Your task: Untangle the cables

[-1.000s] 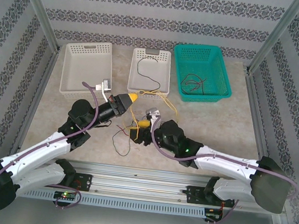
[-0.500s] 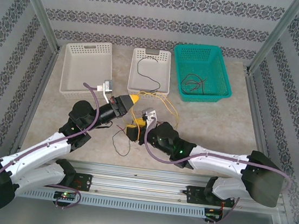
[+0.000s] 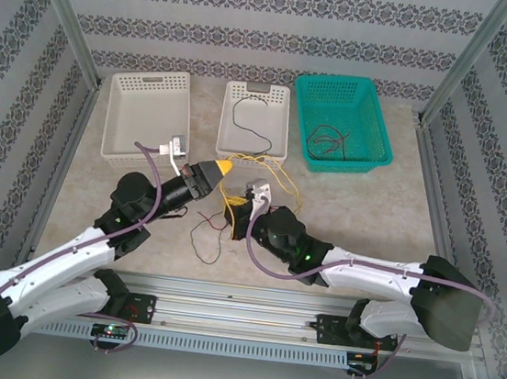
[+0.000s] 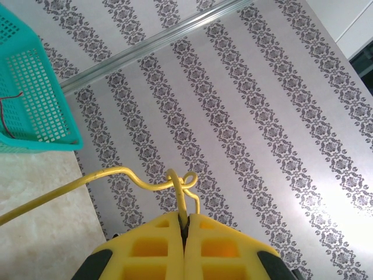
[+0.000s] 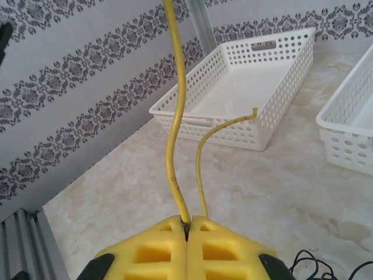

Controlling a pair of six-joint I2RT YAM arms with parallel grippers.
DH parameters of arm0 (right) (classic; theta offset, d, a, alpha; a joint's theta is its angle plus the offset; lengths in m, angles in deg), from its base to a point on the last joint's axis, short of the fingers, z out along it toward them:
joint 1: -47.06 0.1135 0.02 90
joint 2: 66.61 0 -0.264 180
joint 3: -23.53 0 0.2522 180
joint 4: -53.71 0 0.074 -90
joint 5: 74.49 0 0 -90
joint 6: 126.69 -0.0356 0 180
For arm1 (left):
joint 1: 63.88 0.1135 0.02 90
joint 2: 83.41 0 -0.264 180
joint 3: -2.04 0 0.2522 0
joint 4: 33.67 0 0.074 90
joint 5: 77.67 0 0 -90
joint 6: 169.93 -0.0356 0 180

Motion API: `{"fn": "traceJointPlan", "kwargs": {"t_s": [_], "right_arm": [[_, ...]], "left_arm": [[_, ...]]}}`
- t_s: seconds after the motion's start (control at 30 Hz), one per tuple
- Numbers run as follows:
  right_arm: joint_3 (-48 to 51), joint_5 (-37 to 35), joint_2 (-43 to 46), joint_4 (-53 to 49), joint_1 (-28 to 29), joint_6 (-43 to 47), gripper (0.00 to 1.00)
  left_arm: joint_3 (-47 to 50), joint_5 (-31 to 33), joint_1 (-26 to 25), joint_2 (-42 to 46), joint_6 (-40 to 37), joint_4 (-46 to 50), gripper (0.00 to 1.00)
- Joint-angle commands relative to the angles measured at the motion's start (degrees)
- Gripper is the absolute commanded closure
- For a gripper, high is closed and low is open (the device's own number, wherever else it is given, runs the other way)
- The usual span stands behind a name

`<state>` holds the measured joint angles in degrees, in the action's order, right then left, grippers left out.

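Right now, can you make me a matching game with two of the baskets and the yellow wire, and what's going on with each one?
Things:
1. teal basket
2. middle white basket
3. yellow cable

What's going on:
A. pinched in the left gripper and the right gripper
B. holds one dark wire
C. holds red and dark wires

Pairs: 1-C, 2-B, 3-A
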<state>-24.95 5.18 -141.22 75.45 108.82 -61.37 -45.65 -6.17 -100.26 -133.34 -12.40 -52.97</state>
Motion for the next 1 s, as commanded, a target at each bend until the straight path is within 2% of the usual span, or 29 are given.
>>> {"fn": "traceJointPlan", "kwargs": {"t_s": [0.0,0.23,0.37,0.63,0.8,0.97], "right_arm": [[3.1,-1.7,3.0,2.1,0.0,-0.3,1.00],[4.0,-1.9,4.8,1.6,0.0,-0.5,1.00],[7.7,-5.1,9.6,-0.7,-1.0,-1.6,1.00],[16.3,-7.2,22.1,-8.1,-5.7,-6.9,1.00],[19.5,-10.2,31.6,-18.1,-8.4,-9.7,1.00],[21.8,-12.4,41.3,-27.6,-12.0,-13.4,1.00]], "left_arm": [[-2.8,1.4,0.3,3.1,-2.8,2.7,1.00],[-2.6,0.9,0.5,1.6,-1.4,-0.1,1.00],[-5.3,0.9,2.2,4.6,-5.2,7.7,1.00],[-12.4,-2.6,10.3,8.1,-10.2,24.3,1.00],[-18.6,-4.0,15.4,8.2,-15.1,35.9,1.00],[-25.3,-1.9,20.2,7.7,-21.1,46.7,1.00]]}}
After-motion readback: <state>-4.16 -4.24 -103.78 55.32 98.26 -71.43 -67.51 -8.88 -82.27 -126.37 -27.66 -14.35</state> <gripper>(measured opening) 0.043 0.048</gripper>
